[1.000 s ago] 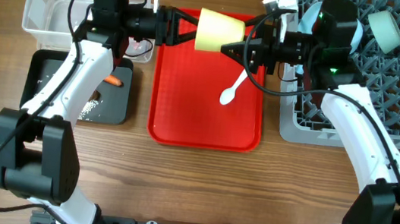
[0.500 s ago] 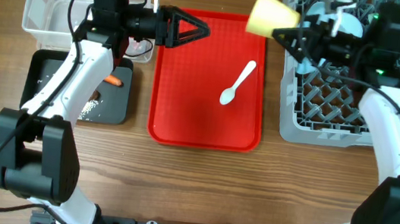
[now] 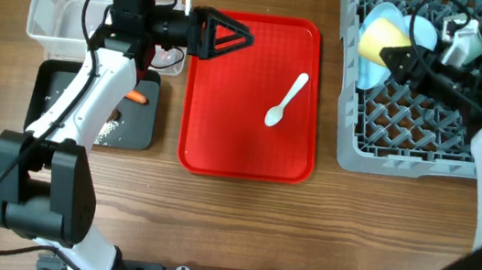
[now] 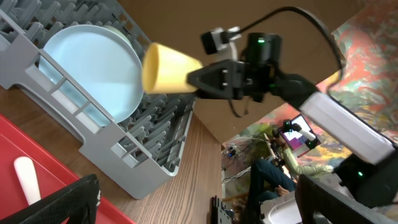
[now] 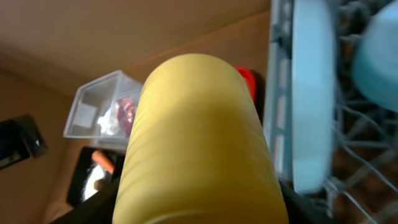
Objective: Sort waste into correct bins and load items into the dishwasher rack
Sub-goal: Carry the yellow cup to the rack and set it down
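yellow cup point(image 3: 377, 39): held on its side in the air over the left edge of the rack point(image 3: 416, 138), mouth facing left, just beside the upright blue plate point(image 4: 93, 74); a second ago it hung over the top of the red tray point(image 3: 222, 142) between both arms.
right pincer point(image 3: 396, 55): closed around the cup's narrow end; it has carried the cup from above the tray across to the rack.
left pincer point(image 3: 235, 36): wide apart and holding nothing, over the tray's upper left corner; a second ago it gripped the cup's other side, and the arm has hardly shifted since.
spoon point(image 3: 286, 99): white, flat on the tray right of centre, same spot as before.
clear bin point(image 3: 59, 2): on the counter point(image 3: 229, 235) left of the tray, with the red wrapper point(image 5: 124, 115) and the white tissue point(image 5: 107, 126) inside; unchanged.
black bin point(image 3: 135, 136): below the clear one, with the carrot point(image 3: 137, 98) and the rice point(image 3: 108, 128) in it; unchanged.
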`<state>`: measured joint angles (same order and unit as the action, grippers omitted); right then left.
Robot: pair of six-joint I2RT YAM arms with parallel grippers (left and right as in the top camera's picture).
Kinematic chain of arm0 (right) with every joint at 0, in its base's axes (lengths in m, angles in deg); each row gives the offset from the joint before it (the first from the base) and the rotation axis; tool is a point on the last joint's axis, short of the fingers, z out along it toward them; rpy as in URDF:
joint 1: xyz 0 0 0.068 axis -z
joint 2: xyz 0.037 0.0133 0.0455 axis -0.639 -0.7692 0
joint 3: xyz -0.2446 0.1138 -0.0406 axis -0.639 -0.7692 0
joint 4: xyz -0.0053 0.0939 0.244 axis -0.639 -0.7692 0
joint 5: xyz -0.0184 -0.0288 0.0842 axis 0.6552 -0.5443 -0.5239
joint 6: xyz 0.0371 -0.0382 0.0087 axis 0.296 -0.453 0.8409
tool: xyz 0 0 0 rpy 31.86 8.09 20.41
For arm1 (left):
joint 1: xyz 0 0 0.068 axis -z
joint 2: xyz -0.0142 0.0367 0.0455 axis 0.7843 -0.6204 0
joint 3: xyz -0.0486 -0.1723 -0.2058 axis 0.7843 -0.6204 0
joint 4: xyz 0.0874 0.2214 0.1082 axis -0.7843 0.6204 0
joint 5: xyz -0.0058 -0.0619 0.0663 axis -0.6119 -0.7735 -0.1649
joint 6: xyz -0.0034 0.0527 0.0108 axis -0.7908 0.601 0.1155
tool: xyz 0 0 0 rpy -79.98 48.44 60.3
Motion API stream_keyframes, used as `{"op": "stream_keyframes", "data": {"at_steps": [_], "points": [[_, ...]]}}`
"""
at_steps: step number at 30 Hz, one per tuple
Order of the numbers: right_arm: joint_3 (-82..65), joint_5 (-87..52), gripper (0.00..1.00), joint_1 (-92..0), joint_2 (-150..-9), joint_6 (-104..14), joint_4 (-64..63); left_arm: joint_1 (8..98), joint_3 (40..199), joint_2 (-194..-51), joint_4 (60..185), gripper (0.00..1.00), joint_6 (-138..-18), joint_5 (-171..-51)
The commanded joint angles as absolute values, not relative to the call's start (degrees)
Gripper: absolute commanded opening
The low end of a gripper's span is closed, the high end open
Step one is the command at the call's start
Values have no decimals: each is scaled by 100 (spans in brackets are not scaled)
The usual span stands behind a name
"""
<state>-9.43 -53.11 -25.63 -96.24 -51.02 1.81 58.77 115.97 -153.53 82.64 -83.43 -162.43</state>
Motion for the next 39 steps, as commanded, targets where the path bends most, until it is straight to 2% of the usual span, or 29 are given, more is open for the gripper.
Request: {"op": "stream_keyframes", "data": {"at_steps": [1,9,18,29,37,38,39], "points": [[-661,-4227,49,-2539,-8916,-5135,-361,5861,11676,-15240,8246,100,-8332,-16250],[-661,-2282,47,-2539,-8328,-5124,-2385,5861,11676,-15240,8246,100,-8332,-16250],[-661,-1025,48,-2539,-8533,-4943,-2818,5861,11676,-15240,8246,100,-8332,-16250],[-661,-1064,47,-2657,-9788,-4908,-3045,5861,11676,-15240,8246,100,-8332,-16250],[-663,-1023,48,-2718,-9996,-4908,-2842,5861,11676,-15240,8246,100,-8332,-16250],[-663,-1025,49,-2718,-10033,-4910,-2805,5861,11676,-15240,8246,100,-8332,-16250],[-663,-1025,57,-2718,-10072,-4912,-2785,5861,11676,-15240,8246,100,-8332,-16250]]}}
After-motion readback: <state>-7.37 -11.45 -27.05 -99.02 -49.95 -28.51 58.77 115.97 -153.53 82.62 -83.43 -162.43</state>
